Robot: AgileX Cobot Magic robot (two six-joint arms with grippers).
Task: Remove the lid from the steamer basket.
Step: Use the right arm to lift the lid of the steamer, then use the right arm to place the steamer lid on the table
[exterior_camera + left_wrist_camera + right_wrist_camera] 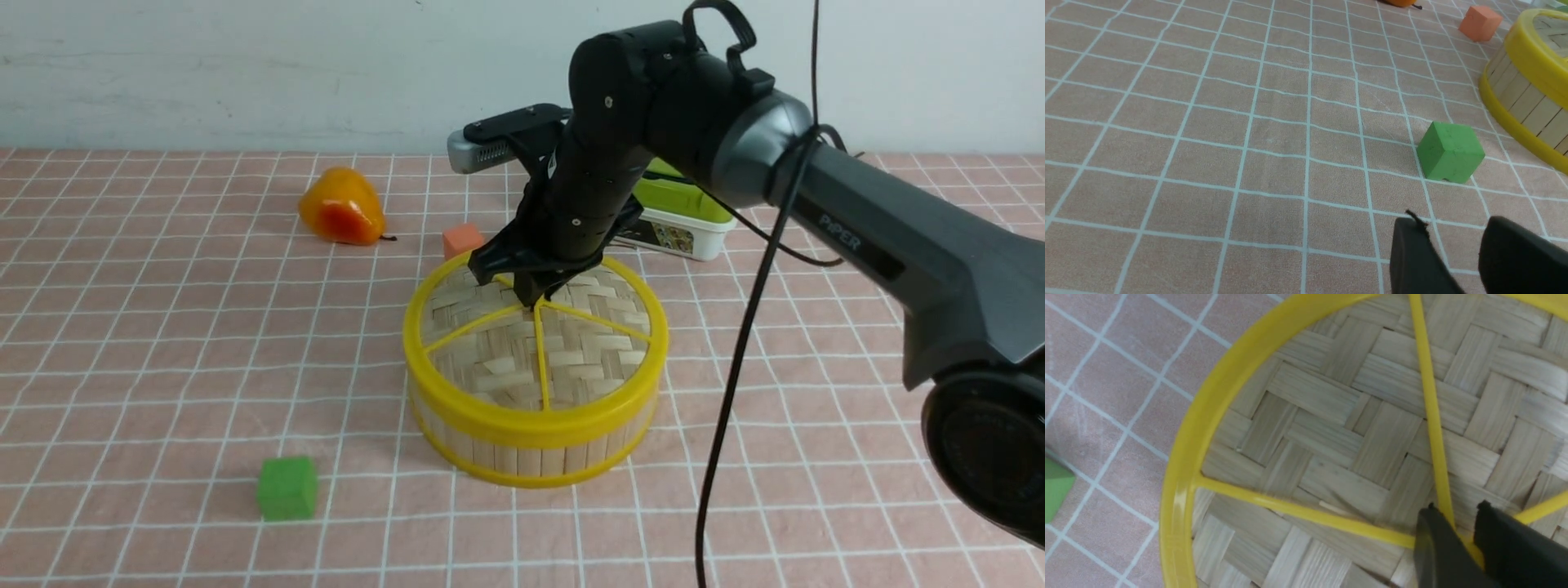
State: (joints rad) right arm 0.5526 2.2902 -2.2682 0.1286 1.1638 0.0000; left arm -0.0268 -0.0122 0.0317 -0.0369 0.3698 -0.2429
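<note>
Your L pincer sits nearest, fingers apart, empty, well to the side of the basket; basket stands mid-table w/ lid flat on top; R pincer points down on lid centre, clamped on a yellow spoke; I'd judge: pull straight up.

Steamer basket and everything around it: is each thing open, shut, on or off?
lid: on the steamer basket, not lifted.
steamer basket: upright, covered.
right gripper: jaws around the lid's centre; grip unclear.
left gripper: slightly open, empty.
white box: green lid on.
</note>
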